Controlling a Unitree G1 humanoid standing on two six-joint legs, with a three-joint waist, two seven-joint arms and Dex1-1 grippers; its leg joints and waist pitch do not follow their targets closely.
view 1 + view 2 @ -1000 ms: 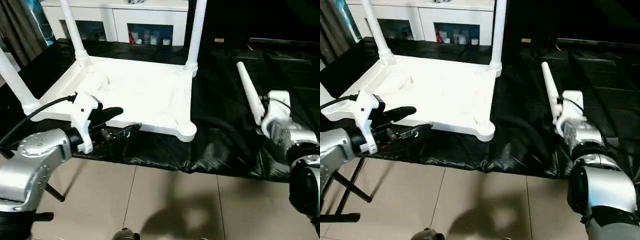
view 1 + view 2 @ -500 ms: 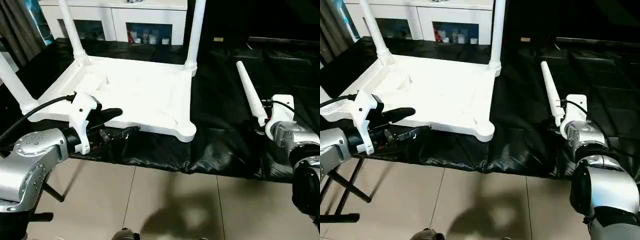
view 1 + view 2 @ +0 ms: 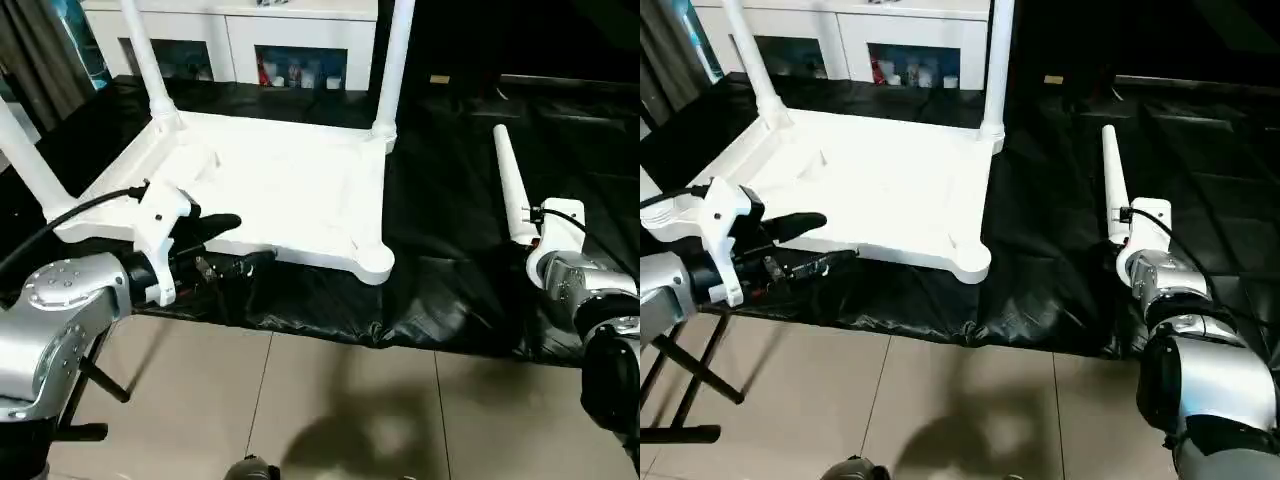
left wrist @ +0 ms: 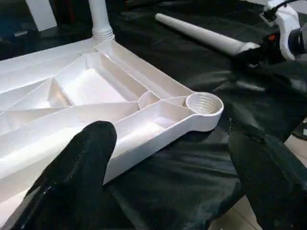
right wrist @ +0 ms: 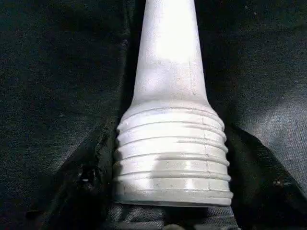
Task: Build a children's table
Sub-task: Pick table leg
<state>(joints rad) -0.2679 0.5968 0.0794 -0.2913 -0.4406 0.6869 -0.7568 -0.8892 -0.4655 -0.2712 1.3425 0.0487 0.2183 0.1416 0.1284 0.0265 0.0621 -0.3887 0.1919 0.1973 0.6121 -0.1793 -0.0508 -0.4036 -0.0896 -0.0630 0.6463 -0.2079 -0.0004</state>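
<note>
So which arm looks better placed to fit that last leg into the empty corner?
Probably the right. Its gripper is at the threaded end of the loose leg lying on the black sheet. The left gripper is open at the tabletop's near edge, better placed to steady it beside the empty socket.

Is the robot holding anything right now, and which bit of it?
The right end effector holds the loose white leg at its threaded end. The left end effector is open, holding nothing.
</note>
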